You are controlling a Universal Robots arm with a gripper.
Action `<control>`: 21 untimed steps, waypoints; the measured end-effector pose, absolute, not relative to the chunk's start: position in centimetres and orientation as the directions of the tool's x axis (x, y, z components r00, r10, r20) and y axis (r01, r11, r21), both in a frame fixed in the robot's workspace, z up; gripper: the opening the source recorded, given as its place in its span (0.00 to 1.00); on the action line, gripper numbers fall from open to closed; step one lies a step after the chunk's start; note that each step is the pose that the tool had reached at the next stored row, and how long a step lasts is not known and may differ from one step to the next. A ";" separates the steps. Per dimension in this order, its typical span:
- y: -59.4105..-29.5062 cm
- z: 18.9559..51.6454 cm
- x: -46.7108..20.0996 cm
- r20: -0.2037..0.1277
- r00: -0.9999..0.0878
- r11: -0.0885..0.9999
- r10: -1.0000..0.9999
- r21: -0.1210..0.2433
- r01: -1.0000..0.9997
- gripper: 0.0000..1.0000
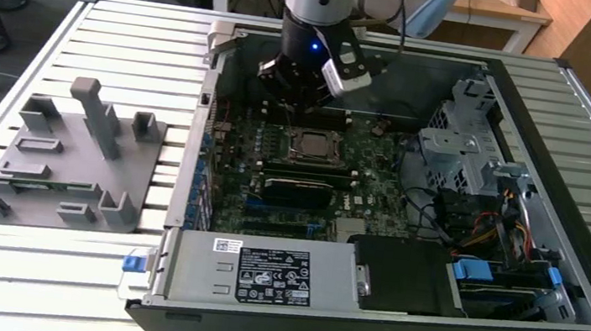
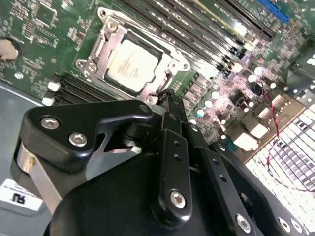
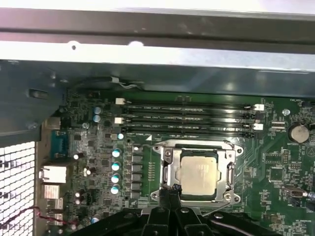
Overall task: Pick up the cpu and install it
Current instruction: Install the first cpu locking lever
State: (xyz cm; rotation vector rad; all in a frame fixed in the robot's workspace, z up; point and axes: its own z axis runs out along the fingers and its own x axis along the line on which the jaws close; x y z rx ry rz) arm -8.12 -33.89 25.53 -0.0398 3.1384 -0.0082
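Beside pressed-together end effector (image 3: 171, 192), silver-grey square cpu (image 3: 198, 172) flat within socket frame (image 3: 166, 167).

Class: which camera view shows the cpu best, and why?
The second wrist view: the cpu sits in its socket frame, its metal top unobstructed. The first wrist view shows it with the gripper at its corner; the exterior view shows it smaller.

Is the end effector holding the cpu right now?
No: in the second wrist view the silver-grey square cpu lies in the metal socket frame on the board, ahead of the end effector.
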 end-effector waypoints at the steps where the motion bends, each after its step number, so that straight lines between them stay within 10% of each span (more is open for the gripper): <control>1: -33.9 25.5 -8.3 -0.003 -1.000 1.000 -0.025 -0.005 -0.025 0.11; 21: -33.2 25.5 -11.1 -0.005 -1.000 1.000 -0.025 -0.006 -0.025 0.11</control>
